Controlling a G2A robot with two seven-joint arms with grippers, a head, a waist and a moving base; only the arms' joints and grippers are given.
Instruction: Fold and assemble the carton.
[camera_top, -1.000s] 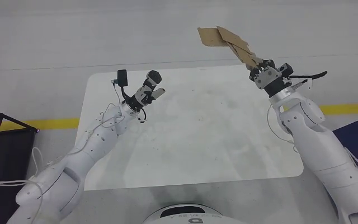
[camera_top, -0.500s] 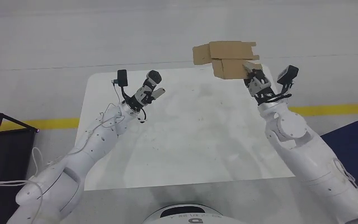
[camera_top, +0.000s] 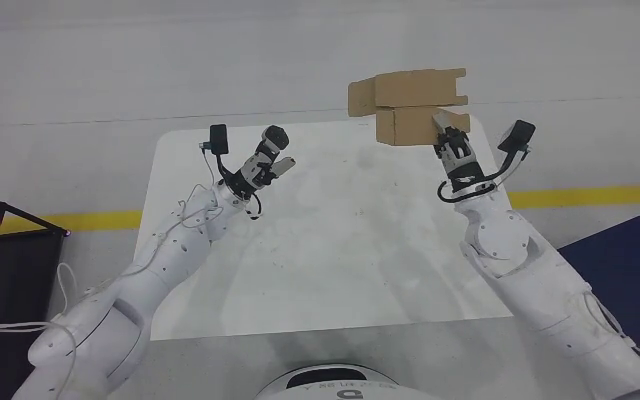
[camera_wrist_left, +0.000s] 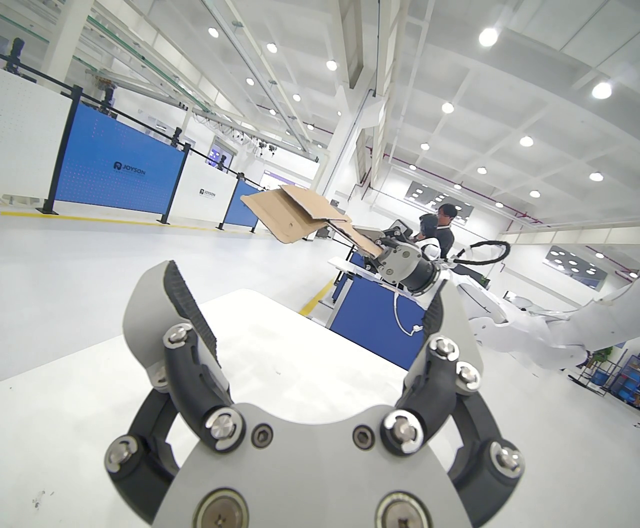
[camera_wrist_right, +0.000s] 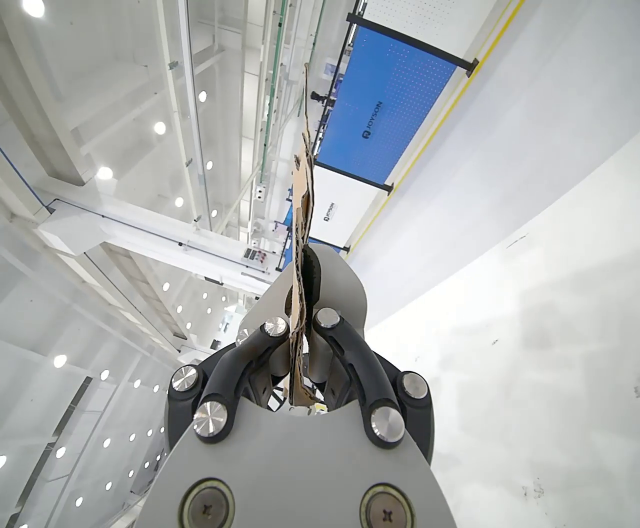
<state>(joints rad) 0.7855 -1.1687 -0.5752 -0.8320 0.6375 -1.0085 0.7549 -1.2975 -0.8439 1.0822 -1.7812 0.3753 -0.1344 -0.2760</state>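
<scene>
Right now, the flat brown cardboard carton (camera_top: 405, 105) is up in the air, not yet folded into a box. It hangs over the far right corner of the white desk (camera_top: 350, 250) and sticks out past the far edge, above the grey floor. From the top it looks like wide flat pieces with notched flaps. In the right wrist view the carton (camera_wrist_right: 302, 210) is seen from its thin edge, like a line going away from the camera.

The right pincer (camera_top: 452, 140) is clamped on the near edge of the carton. Its two fingers (camera_wrist_right: 345, 295) press together on the cardboard from both sides.

The left pincer (camera_top: 283, 163) is well apart from the carton, above the far left part of the desk. Its two fingers (camera_wrist_left: 175, 295) stand wide apart. It points across at the carton (camera_wrist_left: 295, 215) and at the right pincer (camera_wrist_left: 372, 247). Between the two pincers lies the white desk top (camera_wrist_left: 75, 400).

A yellow line (camera_top: 90, 220) runs along the floor on both sides of the desk. Blue wall panels (camera_wrist_left: 120, 170) on black posts stand far off in the big white hall. A black frame (camera_top: 25, 270) sits by the left side of the desk.
</scene>
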